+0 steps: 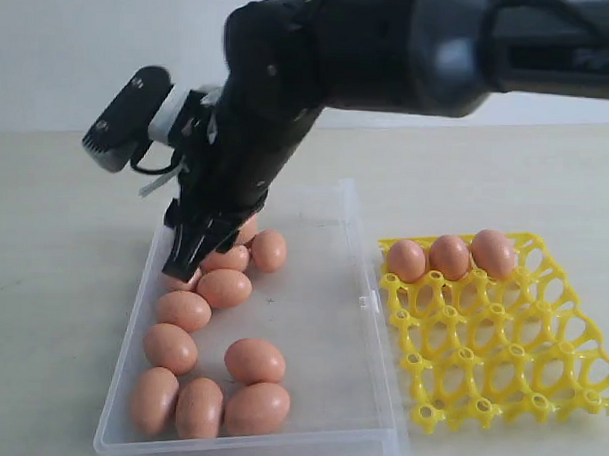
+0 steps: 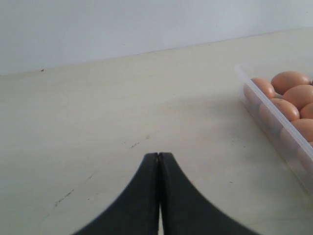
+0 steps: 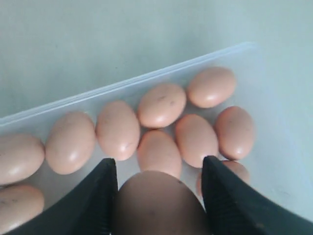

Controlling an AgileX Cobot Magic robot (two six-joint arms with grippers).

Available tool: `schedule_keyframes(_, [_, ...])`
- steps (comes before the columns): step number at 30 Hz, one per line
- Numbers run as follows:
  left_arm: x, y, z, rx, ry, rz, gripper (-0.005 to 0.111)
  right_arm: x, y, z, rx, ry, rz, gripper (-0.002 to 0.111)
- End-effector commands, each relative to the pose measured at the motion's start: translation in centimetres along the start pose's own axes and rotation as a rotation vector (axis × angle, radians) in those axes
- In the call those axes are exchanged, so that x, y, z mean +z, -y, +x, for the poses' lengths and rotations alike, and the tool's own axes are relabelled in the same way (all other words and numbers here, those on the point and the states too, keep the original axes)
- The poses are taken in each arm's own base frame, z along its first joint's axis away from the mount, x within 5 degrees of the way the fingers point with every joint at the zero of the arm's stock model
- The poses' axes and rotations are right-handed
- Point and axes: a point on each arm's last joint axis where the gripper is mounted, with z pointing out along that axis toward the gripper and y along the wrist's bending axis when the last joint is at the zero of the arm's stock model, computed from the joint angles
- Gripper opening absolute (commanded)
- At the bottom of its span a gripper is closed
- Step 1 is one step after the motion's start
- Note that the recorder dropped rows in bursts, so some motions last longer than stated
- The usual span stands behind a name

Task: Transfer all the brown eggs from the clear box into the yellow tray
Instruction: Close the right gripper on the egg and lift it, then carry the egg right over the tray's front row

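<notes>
Brown eggs (image 1: pixel 224 287) – most lie loose in the clear box (image 1: pixel 321 319), crowded toward its left side from the far end to the near corner, several touching. Three more sit side by side in the far row of the yellow tray (image 1: pixel 500 365), which stands just right of the box; its other cells are bare lattice.

Right gripper (image 1: pixel 190 267) reaches across from the right and points down into the far-left part of the box, fingertips well above the eggs there. Right wrist view: one brown egg (image 3: pixel 159 203) fills the gap between the two black fingers (image 3: pixel 98 196), both pressed against its sides – jaws wide but closed on it. At least ten other eggs are spread on the box floor beyond.

Left gripper (image 2: pixel 158 155) – jaws fully together, tips meeting, nothing between them. It hangs over bare table (image 2: pixel 98 122) beside the box's outer wall, apart from it. Eggs show through that wall.
</notes>
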Motion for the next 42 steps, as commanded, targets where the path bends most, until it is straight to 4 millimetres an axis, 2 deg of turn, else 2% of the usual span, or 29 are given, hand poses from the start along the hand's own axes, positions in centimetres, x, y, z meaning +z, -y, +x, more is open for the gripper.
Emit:
schedule_keyframes(1, [0.0, 0.0, -0.3, -0.005, 0.017, 0.004, 0.0, -3.4, 2.2, 2.3, 0.181, 0.149, 0.11, 0.0])
schedule_keyframes(6, [0.0, 0.0, -0.3, -0.005, 0.017, 0.004, 0.0, -6.7, 4.2, 7.7, 0.381, 0.273, 0.243, 0.0])
schedule_keyframes(10, [0.0, 0.0, -0.3, -0.005, 0.017, 0.004, 0.0, -8.9, 5.6, 13.3, 0.528, 0.341, 0.376, 0.0])
schedule_keyframes(14, [0.0, 0.0, -0.3, -0.005, 0.017, 0.004, 0.0, -8.8, 6.7, 19.7, 0.683, 0.334, 0.503, 0.0])
schedule_keyframes(17, [0.0, 0.0, -0.3, -0.005, 0.017, 0.004, 0.0, -8.7, 7.4, 22.7, 0.855, 0.377, 0.587, 0.0])
schedule_keyframes(24, [0.0, 0.0, -0.3, -0.005, 0.017, 0.004, 0.0, -9.7, 9.2, 25.5, 1.066, 0.452, 0.683, 0.0])
schedule_keyframes(28, [0.0, 0.0, -0.3, -0.005, 0.017, 0.004, 0.0, -8.4, 9.5, 26.4, 1.135, 0.425, 0.669, 0.0])
schedule_keyframes(35, [0.0, 0.0, -0.3, -0.005, 0.017, 0.004, 0.0, -4.0, 9.8, 28.0, 1.259, 0.392, 0.608, 0.0])
schedule_keyframes(42, [0.0, 0.0, -0.3, -0.005, 0.017, 0.004, 0.0, -2.1, 10.1, 29.7, 1.298, 0.354, 0.613, 0.0])
